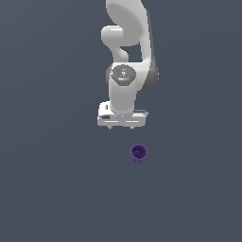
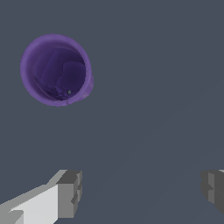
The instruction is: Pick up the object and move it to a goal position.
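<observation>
- Plain dark grey-blue floor [image 1: 52,189] fills both views, flat, no markings.
- 1 white Panda arm [image 1: 126,47] comes down from the top of the exterior view, wrist pointing straight down.
- White gripper [image 1: 122,126] hangs at the arm's end, 2 short fingertips showing under the hand body.
- Jaws released: in the wrist view the 2 grey finger pads [image 2: 70,192] stand wide apart with bare floor between them, gripping nothing.
- Small purple cup [image 1: 138,153] stands upright on the floor, open rim up, darker inside.
- Cup sits below the gripper in the exterior view, slightly toward the exterior view's right of it, near but apart, no contact.
- Wrist view: cup [image 2: 56,70] seen from above, round rim, interior dark purple, off to 1 side of the finger line, not between the pads.
- Cup is narrower than the gripper body.
</observation>
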